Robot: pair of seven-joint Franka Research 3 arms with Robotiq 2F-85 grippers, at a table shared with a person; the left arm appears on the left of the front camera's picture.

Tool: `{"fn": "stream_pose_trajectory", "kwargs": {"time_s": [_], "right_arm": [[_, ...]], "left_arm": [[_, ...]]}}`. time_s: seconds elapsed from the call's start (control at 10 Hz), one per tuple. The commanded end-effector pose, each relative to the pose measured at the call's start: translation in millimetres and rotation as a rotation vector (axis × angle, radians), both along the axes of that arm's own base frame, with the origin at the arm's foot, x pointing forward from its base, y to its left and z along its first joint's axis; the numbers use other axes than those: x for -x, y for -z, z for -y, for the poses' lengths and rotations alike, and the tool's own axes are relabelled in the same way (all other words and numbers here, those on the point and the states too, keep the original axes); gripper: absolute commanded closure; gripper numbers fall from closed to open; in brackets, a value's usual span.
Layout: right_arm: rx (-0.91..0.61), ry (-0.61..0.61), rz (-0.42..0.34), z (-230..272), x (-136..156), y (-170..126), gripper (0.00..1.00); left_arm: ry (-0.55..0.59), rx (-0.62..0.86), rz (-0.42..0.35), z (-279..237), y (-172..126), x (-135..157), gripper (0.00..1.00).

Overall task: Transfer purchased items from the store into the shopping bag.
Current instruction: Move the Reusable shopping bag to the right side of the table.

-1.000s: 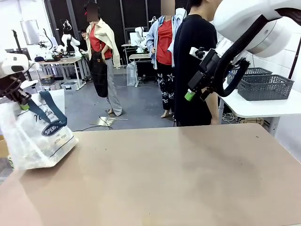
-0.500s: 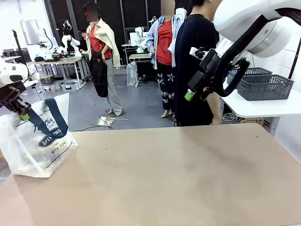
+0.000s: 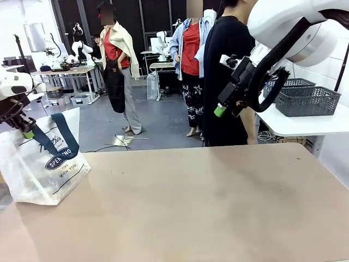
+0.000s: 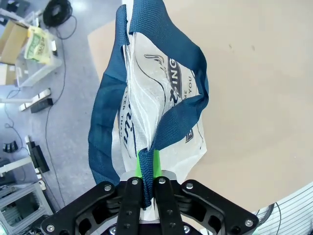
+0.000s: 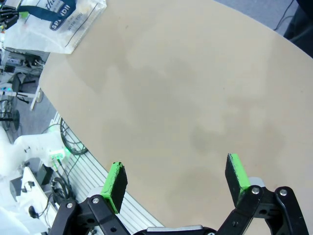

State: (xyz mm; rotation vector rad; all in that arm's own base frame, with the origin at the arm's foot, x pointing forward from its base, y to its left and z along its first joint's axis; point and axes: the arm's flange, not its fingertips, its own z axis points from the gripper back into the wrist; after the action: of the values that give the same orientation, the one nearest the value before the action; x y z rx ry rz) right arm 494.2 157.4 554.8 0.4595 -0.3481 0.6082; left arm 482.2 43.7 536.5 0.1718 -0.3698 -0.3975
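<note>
The shopping bag (image 3: pixel 46 164) is whitish and translucent, with navy straps and navy print. It rests on the table's far left corner. My left gripper (image 3: pixel 24 131) is shut on one navy strap handle (image 4: pixel 168 127) above the bag (image 4: pixel 161 93), its green pads (image 4: pixel 156 164) pinching the strap. My right gripper (image 3: pixel 221 111) hangs high over the table's far side, open, and its green pads (image 5: pixel 117 178) stand wide apart with nothing between them. The bag (image 5: pixel 58 19) lies far off in the right wrist view. The purchased items are out of view.
A person in black (image 3: pixel 226 82) stands at the far edge, behind my right arm. Two dark grey slotted baskets (image 3: pixel 308 101) sit on a white side table (image 3: pixel 305 125) at the right; I cannot tell whether either is the store. The brown tabletop (image 3: pixel 191 202) is bare.
The bag has swung from a slumped tilt off the left edge to standing more upright on the table corner, held by my left gripper. The right arm has not moved.
</note>
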Motion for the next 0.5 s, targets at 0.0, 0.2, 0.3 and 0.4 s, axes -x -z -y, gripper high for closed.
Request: {"fn": "stream_pose_trajectory", "kwargs": {"time_s": [0.0, 0.2, 0.3, 0.4], "right_arm": [[-0.02, 0.011, -0.006, -1.2, -0.2, -0.7, 0.0], [-0.02, 0.011, -0.006, -1.2, -0.2, -0.7, 0.0], [-0.02, 0.011, -0.006, -1.2, -0.2, -0.7, 0.0], [-0.02, 0.011, -0.006, -1.2, -0.2, -0.7, 0.0]], "left_arm": [[0.002, -0.02, 0.003, -4.1, -1.0, -3.3, 1.0], [0.002, -0.02, 0.003, -4.1, -1.0, -3.3, 1.0], [0.002, -0.02, 0.003, -4.1, -1.0, -3.3, 1.0], [0.0, 0.0, 0.0, 0.0, 0.0, 0.0, 1.0]]}}
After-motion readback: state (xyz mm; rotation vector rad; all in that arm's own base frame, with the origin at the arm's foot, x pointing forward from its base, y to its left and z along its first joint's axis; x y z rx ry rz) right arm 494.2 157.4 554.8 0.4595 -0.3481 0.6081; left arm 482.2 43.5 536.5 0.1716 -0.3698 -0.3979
